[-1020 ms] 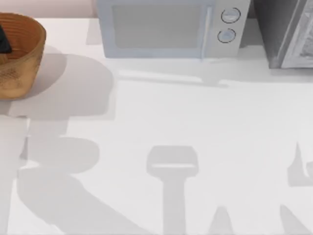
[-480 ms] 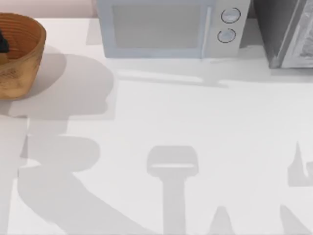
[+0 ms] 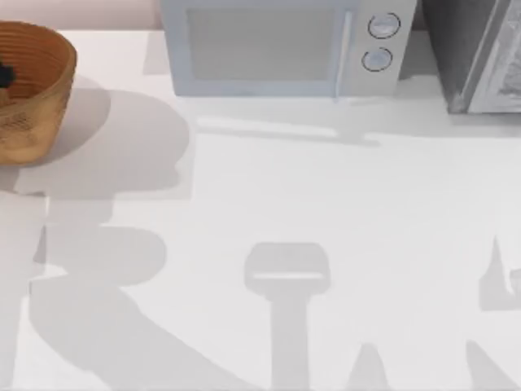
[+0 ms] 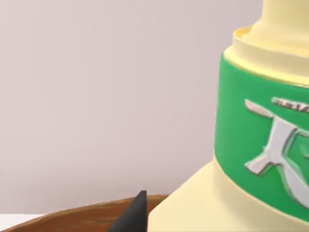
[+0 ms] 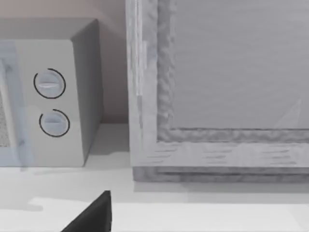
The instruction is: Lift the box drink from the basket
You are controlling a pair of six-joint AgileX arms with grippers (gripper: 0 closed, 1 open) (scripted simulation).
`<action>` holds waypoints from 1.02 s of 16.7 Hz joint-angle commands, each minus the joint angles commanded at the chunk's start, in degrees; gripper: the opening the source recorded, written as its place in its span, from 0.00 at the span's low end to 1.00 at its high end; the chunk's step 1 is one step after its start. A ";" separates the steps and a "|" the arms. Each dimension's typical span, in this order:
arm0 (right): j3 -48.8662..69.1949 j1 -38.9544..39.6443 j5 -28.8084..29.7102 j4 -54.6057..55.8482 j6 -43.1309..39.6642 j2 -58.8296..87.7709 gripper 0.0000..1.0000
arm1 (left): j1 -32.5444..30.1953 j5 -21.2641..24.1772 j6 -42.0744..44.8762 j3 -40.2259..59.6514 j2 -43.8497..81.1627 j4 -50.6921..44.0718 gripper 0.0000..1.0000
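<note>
You see basket (image 3: 32, 90) at upper left of top view, cut by frame edge, resting on tabletop (image 3: 326, 212); dark bit of left tool (image 3: 5, 76) over its interior. In left wrist view, box drink (image 4: 251, 145) fills right side, upright, raised above basket rim (image 4: 87, 215); dark fingertip (image 4: 133, 215) beside carton base. Grip state: cannot tell. Microwave (image 3: 285, 45) at top centre. Right tool: fingertip (image 5: 94, 215) facing microwave; state cannot tell
</note>
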 joint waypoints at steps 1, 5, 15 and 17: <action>0.00 0.00 0.00 0.00 0.00 0.00 1.00 | 0.00 0.00 0.00 0.00 0.00 0.00 0.02; 0.00 0.00 0.00 0.00 0.00 0.00 1.00 | 0.00 0.00 0.00 0.00 0.00 0.00 0.00; 0.00 0.00 0.00 0.00 0.00 0.00 1.00 | 0.45 -0.08 -0.10 1.42 -3.64 -5.35 0.00; 0.00 0.00 0.00 0.00 0.00 0.00 1.00 | 0.43 -0.13 -0.11 3.29 -6.17 -9.63 0.00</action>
